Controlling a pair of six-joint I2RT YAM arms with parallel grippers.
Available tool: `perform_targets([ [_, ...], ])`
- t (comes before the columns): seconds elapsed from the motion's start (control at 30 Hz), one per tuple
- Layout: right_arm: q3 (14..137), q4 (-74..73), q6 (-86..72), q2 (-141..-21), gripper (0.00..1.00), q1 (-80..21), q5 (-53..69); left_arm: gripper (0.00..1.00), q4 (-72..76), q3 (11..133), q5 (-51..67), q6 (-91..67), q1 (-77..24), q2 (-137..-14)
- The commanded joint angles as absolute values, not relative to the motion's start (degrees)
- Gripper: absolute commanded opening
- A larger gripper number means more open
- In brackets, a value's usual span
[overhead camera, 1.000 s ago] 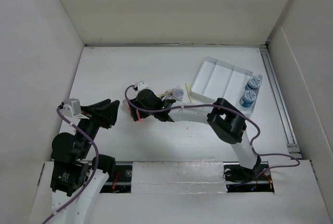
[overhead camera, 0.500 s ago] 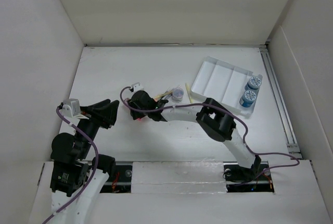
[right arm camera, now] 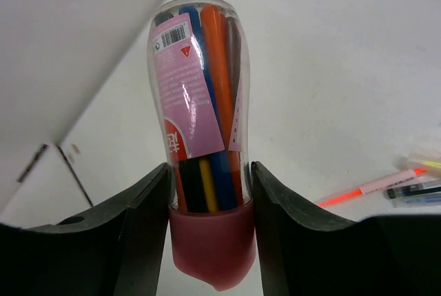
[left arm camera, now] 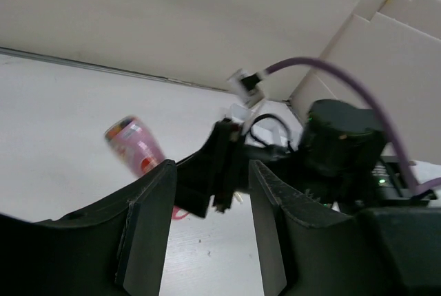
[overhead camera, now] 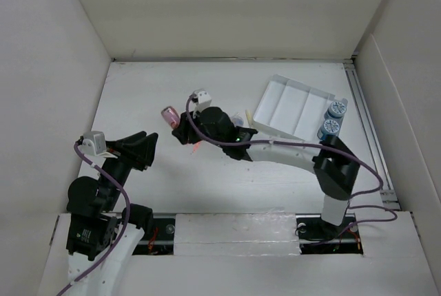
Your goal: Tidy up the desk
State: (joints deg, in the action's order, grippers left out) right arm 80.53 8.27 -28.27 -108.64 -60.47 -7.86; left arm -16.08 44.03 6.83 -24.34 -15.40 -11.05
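— White desk (overhead camera: 138,89) lies under both our arms, with white walls on every side. What do we have in hand?

— Our right gripper (right arm camera: 210,217) is clamped on the pink cap of the marker tube (right arm camera: 200,103), one finger pressed to each side. We hold it over the left-middle of the desk, and it looks clear of the surface.

— Which way does it point?

— Its long axis runs straight out of the jaws. The cap is at our end and the clear rounded end leads, aimed left and a little far in the overhead view.

— How do we do this step well?

— We judge the step to be a carry to the tray (overhead camera: 289,103) at far right. We grip one end only, so we should swing slowly, hold the wrist level and watch the free end. We should turn the tube along a free compartment before lowering, since the blue-capped bottles (overhead camera: 335,110) fill the tray's right end.

— And the loose pens (right arm camera: 372,187)?

— They lie on the desk near the gripper, so we pass above them. Our left gripper (left arm camera: 210,227) sits near left, fingers apart, holding nothing.
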Motion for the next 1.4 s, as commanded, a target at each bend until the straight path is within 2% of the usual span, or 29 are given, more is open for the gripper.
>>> perform_targets([
  [0.0,75.69,17.93,-30.49,-100.82,0.25,-58.37,-10.35,0.42,-13.54,45.53,7.73,-24.43,-15.64,-10.55],
  [0.17,61.57,22.23,-39.6,-89.07,0.24,-48.27,-16.87,0.42,-13.27,45.44,8.44,-24.35,-15.64,-10.64],
  [0.3,53.03,25.57,-47.98,-84.13,0.24,-36.67,-12.5,0.43,-13.18,45.35,8.88,-24.26,-15.64,-10.81],
  [0.4,50.89,26.37,-49.83,-84.46,0.24,-28.51,-8.2,0.43,-13.09,45.26,9.4,-24.17,-15.64,-11.07],
  [0.63,48.17,25.49,-52.2,-86.65,0.26,-19.45,-4.84,0.43,-12.66,45.09,9.67,-24.35,-15.64,-10.99],
  [0.83,51.94,24.35,-52.82,-94.91,0.3,-15.12,5.62,0.43,-12.57,45.0,9.84,-24.26,-15.64,-11.51],
  [1.0,50.72,29.35,-54.05,-98.35,0.32,-14.6,7.29,0.44,-12.48,45.0,10.19,-24.26,-15.64,-11.86],
  [1.17,51.33,28.39,-54.49,-97.91,0.36,-14.59,6.24,0.44,-12.65,44.82,10.28,-24.26,-15.64,-11.87],
  [1.2,51.33,28.13,-54.58,-97.82,0.41,-14.59,6.15,0.44,-12.48,44.91,10.28,-24.26,-15.64,-11.95],
  [1.37,50.63,27.51,-54.84,-97.56,0.51,-14.59,4.93,0.44,-12.48,44.82,10.28,-24.35,-15.64,-11.86],
])
